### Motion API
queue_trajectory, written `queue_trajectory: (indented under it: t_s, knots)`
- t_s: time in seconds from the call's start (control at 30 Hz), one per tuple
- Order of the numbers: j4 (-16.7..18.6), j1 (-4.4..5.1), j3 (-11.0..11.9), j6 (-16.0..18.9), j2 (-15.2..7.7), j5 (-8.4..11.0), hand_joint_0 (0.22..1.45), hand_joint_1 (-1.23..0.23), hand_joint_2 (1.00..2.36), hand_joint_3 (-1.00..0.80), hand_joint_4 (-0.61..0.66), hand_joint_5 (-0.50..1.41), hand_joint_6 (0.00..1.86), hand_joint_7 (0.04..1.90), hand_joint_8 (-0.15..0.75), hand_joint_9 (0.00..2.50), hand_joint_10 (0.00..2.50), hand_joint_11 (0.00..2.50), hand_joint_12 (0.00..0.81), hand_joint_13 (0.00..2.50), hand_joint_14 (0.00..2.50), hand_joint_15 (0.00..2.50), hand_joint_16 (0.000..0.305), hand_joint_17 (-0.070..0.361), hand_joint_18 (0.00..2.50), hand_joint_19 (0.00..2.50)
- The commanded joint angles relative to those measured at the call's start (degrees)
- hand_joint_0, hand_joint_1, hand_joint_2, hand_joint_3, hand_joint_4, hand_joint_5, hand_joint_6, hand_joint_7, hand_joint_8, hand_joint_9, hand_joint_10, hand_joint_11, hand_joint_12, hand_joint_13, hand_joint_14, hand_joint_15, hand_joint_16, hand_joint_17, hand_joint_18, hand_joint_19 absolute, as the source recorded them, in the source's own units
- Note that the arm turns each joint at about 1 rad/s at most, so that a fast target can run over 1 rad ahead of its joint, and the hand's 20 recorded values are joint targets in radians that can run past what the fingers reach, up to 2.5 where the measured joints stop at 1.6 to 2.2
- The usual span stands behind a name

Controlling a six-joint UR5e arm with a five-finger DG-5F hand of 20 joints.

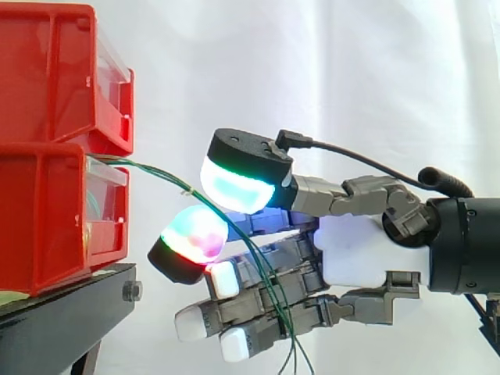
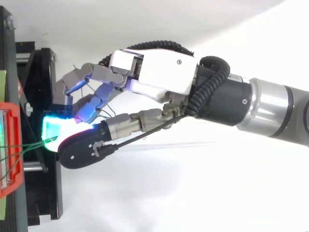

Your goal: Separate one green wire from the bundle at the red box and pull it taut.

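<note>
- The hand [image 1: 367, 254] reaches in from the right, level with the lower bin [image 1: 47, 226] of two red bins stacked on a black stand [image 1: 62, 312].
- Side view: green wires [image 1: 156, 173] leave the top front of the lower bin and run right in a slight sag, not fully straight. They pass between the thumb pad [image 1: 234, 187] and a finger pad [image 1: 195, 234].
- These two pads are closed together on the wires in a pinch. How many strands are caught cannot be told.
- Past the pinch, the wires drop in front of the curled lower fingers [image 1: 234, 308] and hang loose below the hand.
- Top view: the hand [image 2: 161, 72] lies just right of the stand [image 2: 43, 193], with a finger pad nearest the bin [image 2: 14, 183].
- Here the wires [image 2: 24, 149] fan out from the bin and converge at the glowing pad. The loose ends below are hidden.
</note>
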Motion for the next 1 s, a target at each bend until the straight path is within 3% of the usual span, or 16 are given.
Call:
queue_trajectory:
  t_s: [0.0, 0.3, 0.47, 0.57, 0.7, 0.83, 0.97]
  knots:
    - [0.0, 0.02, 0.2, -0.1, 0.0, 0.01, 0.57, -0.63, 1.01, -0.35, 0.15, -0.15, 0.87, 0.91, 0.279, 0.99, 0.02, 0.67, 0.347, 0.75, 0.02, 0.42, 0.046, 0.104, 0.68, 0.57]
    - [-1.2, 0.02, 1.8, -1.2, 0.0, 0.01, 0.61, -0.76, 1.02, -0.24, 0.12, -0.15, 0.90, 0.95, 0.276, 0.97, 0.02, 0.67, 0.345, 0.75, 0.02, 0.42, 0.046, 0.103, 0.68, 0.57]
    - [-2.8, -0.07, 2.6, -1.3, 0.0, 0.01, 0.63, -0.82, 1.01, -0.34, 0.12, -0.15, 0.91, 0.90, 0.267, 0.96, 0.02, 0.66, 0.340, 0.74, 0.02, 0.41, 0.045, 0.102, 0.68, 0.56]
    - [-5.7, 0.02, 3.4, -1.2, 0.0, 0.01, 0.62, -0.84, 1.00, -0.44, 0.13, -0.15, 0.91, 0.89, 0.265, 0.96, 0.02, 0.66, 0.337, 0.74, 0.02, 0.41, 0.045, 0.101, 0.68, 0.57]
    - [-8.5, -0.07, 4.2, -0.9, 0.0, -0.08, 0.54, -0.71, 1.00, -0.50, 0.15, -0.15, 0.90, 0.88, 0.269, 0.98, 0.02, 0.66, 0.345, 0.75, 0.02, 0.42, 0.047, 0.105, 0.70, 0.57]
    - [-10.8, -0.07, 5.3, -1.0, 0.0, -0.08, 0.55, -0.62, 1.00, -0.47, 0.15, -0.15, 0.90, 0.90, 0.272, 0.99, 0.02, 0.66, 0.346, 0.75, 0.02, 0.42, 0.046, 0.104, 0.69, 0.57]
    - [-12.0, -0.07, 5.6, -0.7, 0.0, 0.01, 0.58, -0.66, 1.01, -0.34, 0.14, -0.14, 0.89, 0.93, 0.272, 0.99, 0.02, 0.66, 0.342, 0.75, 0.02, 0.43, 0.045, 0.102, 0.68, 0.58]
